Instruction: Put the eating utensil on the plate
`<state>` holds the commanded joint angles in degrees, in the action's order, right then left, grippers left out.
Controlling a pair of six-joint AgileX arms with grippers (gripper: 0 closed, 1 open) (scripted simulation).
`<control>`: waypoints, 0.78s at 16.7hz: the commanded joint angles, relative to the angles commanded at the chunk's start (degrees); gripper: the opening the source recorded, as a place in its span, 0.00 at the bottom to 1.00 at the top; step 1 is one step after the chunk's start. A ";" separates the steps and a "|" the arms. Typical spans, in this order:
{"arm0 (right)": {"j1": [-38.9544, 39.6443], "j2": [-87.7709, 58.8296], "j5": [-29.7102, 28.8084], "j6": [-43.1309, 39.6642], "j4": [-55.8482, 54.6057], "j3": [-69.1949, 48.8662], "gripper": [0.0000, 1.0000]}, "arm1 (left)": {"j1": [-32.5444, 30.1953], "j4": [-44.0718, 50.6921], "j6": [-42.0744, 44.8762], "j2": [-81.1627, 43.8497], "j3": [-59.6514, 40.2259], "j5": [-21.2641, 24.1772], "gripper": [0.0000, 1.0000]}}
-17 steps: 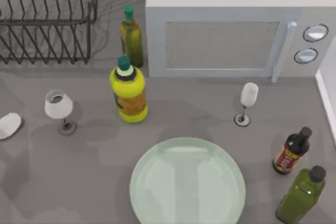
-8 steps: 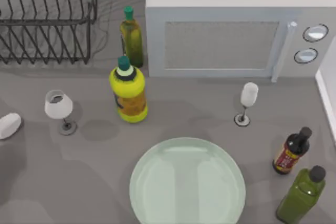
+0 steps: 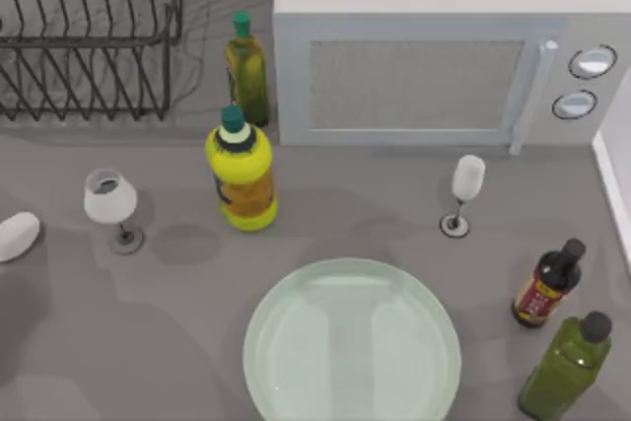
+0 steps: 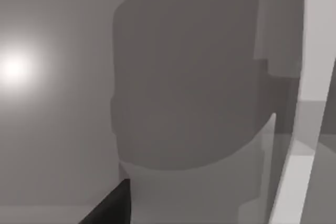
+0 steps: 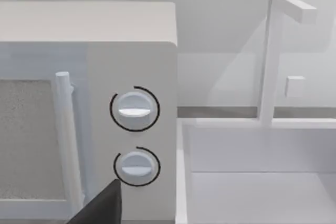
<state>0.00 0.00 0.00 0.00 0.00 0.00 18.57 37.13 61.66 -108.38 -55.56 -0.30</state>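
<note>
The task looks barely begun: the plate (image 3: 352, 340) sits at the middle of the table's (image 3: 177, 342) near edge, its pale-green face bare, so the whole job of picking the utensil up, carrying it and setting it down is left. Where the utensil lies we cannot tell; nothing small and red-pink stands out among the bottles and glasses around the plate. A pale rounded shape (image 3: 18, 236) at the table's left edge may be part of the left arm, though we would not swear to it. The left gripper (image 4: 107, 208) hangs over plain shadowed grey surface, touching nothing we can make out. The right gripper (image 5: 100, 205) faces the microwave's (image 5: 131, 66) two knobs, off at the right side. We cannot tell how wide either gripper stands or whether it holds anything.
</note>
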 joint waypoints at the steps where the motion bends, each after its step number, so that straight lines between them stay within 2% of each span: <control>1: 0.00 0.00 0.00 0.00 0.00 0.00 1.00 | 0.00 0.00 0.00 0.00 0.00 0.00 0.62; 9: 0.00 0.00 0.00 0.00 0.00 0.00 1.00 | 0.00 0.00 0.00 0.00 0.00 0.00 0.02; 13: 0.00 0.00 0.00 0.00 0.00 0.00 1.00 | 0.00 0.00 0.00 0.00 0.00 0.00 0.00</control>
<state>0.00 0.00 0.00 0.00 0.00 0.00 18.57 37.13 61.66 -108.38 -55.56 -0.30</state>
